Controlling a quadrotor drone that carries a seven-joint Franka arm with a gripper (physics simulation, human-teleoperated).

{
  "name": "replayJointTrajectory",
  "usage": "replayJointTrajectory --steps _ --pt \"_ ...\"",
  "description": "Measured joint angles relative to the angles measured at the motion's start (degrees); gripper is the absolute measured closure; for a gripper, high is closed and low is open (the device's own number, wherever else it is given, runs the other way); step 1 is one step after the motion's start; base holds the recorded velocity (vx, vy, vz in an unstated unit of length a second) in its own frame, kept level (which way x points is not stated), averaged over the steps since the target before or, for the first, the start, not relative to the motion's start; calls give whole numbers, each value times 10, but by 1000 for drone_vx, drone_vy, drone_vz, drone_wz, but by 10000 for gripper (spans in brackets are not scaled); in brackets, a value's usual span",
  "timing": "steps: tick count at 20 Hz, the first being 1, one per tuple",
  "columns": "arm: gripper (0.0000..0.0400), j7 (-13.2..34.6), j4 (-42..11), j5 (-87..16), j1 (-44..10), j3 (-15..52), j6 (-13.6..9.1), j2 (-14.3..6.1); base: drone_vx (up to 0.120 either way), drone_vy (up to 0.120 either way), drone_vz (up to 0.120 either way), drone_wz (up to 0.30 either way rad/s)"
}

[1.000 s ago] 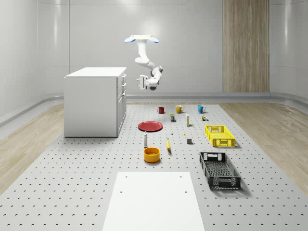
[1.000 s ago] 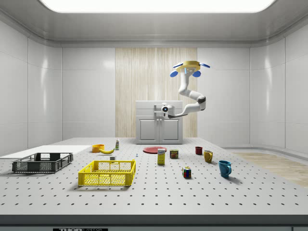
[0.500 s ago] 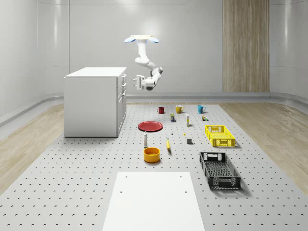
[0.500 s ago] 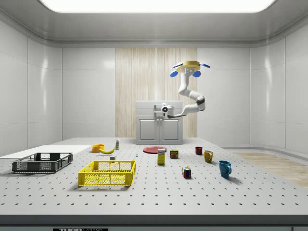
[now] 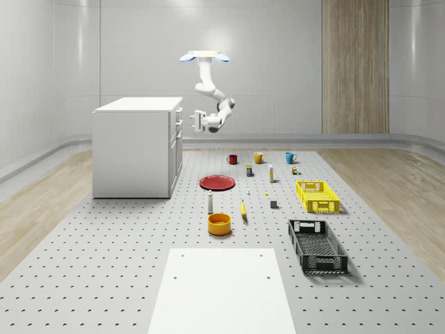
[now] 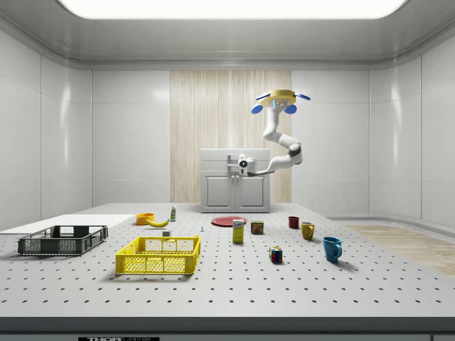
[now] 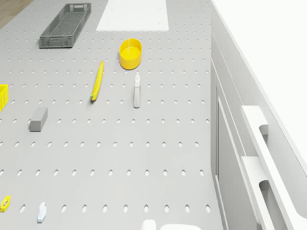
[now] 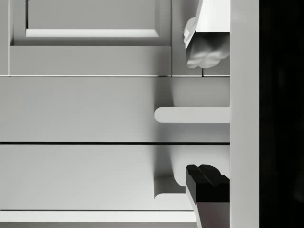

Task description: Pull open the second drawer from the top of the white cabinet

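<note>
One drone [image 5: 204, 57] hovers in the whole-scene view above the table [image 5: 125, 264], at about 1 o'clock from the white cabinet [image 5: 135, 146]; its gripper [image 5: 194, 120] sits just beside the drawer fronts.

Side view: the gripper [image 6: 240, 164] is level with the upper drawers.

Wrist view: spread fingers [image 8: 204, 45] flank the second drawer's handle [image 8: 190, 115], not touching; that drawer [image 8: 76, 109] is closed.

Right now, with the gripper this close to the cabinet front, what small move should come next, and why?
Probably ease the open gripper forward until its fingers bracket the second drawer's handle, then close. In the wrist view that handle lies between the spread fingertips, with nothing gripped. The drone hovers beside the white cabinet.
</note>
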Motion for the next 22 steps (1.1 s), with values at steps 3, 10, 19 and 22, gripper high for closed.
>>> replayJointTrajectory --steps 3,10,19,22 --pt "100 -3 4 13 7 10 10 10 0 0 0 0" --pt "100 -24 40 26 38 -5 14 58 0 0 0 0" --pt "100 -48 62 58 67 -1 33 102 0 0 0 0" --pt "100 -55 64 71 72 5 41 111 0 0 0 0"
